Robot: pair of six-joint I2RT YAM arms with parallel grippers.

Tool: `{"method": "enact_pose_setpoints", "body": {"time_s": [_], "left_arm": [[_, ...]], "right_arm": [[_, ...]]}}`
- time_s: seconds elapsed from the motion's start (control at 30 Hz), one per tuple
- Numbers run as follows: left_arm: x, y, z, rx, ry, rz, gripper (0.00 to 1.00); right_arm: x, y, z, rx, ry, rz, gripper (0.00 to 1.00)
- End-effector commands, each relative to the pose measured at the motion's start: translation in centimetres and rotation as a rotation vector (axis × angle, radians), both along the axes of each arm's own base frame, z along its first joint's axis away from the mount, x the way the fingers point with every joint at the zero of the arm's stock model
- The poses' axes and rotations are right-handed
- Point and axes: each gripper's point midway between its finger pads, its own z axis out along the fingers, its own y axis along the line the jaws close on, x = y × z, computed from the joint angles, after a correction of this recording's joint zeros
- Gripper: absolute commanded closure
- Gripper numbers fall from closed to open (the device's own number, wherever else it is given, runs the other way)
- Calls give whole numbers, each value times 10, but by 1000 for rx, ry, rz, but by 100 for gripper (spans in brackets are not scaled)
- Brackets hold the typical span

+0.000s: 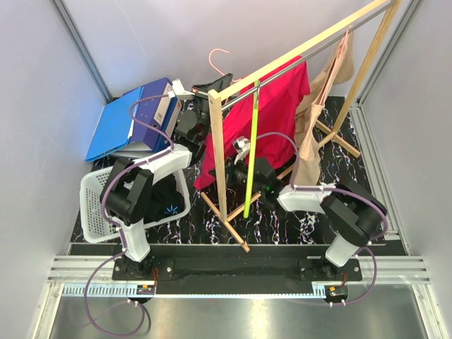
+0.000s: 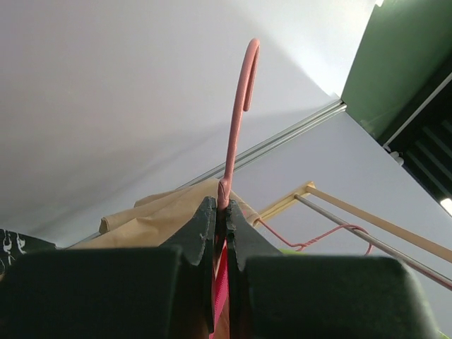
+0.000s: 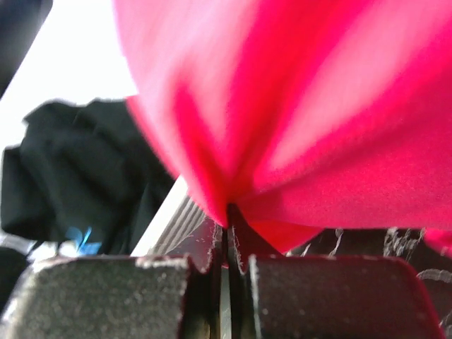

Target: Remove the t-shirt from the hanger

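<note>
From above, the red t-shirt [image 1: 279, 113] hangs just beside the wooden rack [image 1: 296, 53], its long axis slanting from about 1 o'clock down to 7 o'clock, lower edge toward the arms. The right claw [image 1: 244, 150] sits at that lower edge, and the left claw [image 1: 206, 90] is at 11 o'clock of the shirt under the pink hanger [image 1: 220, 60]. In the left wrist view, the left claw [image 2: 221, 212] is clenched on the hanger's [image 2: 236, 120] thin neck, with the hook pointing to 12 o'clock and red cloth [image 2: 220, 282] between the fingers. That narrow hold could let the hanger swivel or slide out if the shirt drags on it. In the right wrist view, the right claw [image 3: 227, 219] is pinched shut on a small fold of the t-shirt [image 3: 318, 106]. A hard tug may slip this fold free, or snag the cloth on the rack.
</note>
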Motion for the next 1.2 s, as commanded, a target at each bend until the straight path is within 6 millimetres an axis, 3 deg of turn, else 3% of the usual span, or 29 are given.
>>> {"method": "enact_pose_setpoints", "body": {"time_s": [0.0, 0.1, 0.2, 0.3, 0.37, 0.4, 0.43, 0.47, 0.5, 0.53, 0.67, 0.77, 0.8, 0.87, 0.9, 0.97, 1.03, 1.07, 1.1, 1.17], "left_arm": [[-9, 19, 62, -24, -173, 64, 100], [-2, 22, 63, 10, -189, 84, 100], [2, 23, 60, 21, -192, 96, 100], [3, 23, 57, 39, -190, 79, 100], [1, 20, 52, 78, -175, 67, 100], [-6, 21, 53, 101, -171, 52, 100], [-5, 19, 42, 149, -134, 50, 100], [-11, 17, 38, 182, -124, 33, 100], [-22, 19, 43, 205, -134, 27, 100], [-25, 17, 23, 266, -84, 10, 100], [-52, 14, -22, 520, 35, -68, 100], [-76, 30, -45, 663, 143, -83, 100], [-83, 35, -67, 727, 226, -105, 100], [-103, 41, -65, 792, 225, -136, 100], [-114, 43, -81, 839, 279, -173, 100], [-133, 53, -77, 897, 274, -180, 100], [-150, 67, -92, 958, 325, -183, 100], [-160, 80, -79, 958, 305, -134, 100], [-169, 88, -91, 984, 343, -130, 100], [-179, 104, -85, 1009, 341, -76, 100]], "right_arm": [[-52, -3, 7, -19, 29, 153, 100], [-75, -19, 6, -26, 62, 185, 100], [-96, -33, -8, -52, 127, 221, 100], [-101, -58, -22, -81, 181, 127, 100], [-91, -75, -26, -104, 201, 15, 100], [-93, -83, -29, -135, 216, -11, 100], [-90, -89, -29, -158, 210, -32, 100], [-90, -98, -37, -208, 231, -71, 100], [-86, -102, -27, -201, 218, -96, 100], [-85, -106, -24, -208, 216, -114, 100], [-81, -117, -10, -193, 229, -145, 100], [-82, -116, 1, -165, 233, -129, 100], [-84, -115, 2, -159, 243, -124, 100], [-88, -113, 3, -140, 266, -113, 100], [-89, -112, 5, -131, 271, -105, 100], [-94, -113, 9, -119, 281, -97, 100], [-94, -116, 14, -112, 277, -105, 100], [-97, -119, 17, -112, 273, -106, 100], [-97, -120, 22, -109, 264, -106, 100], [-100, -123, 29, -104, 256, -108, 100]]}}
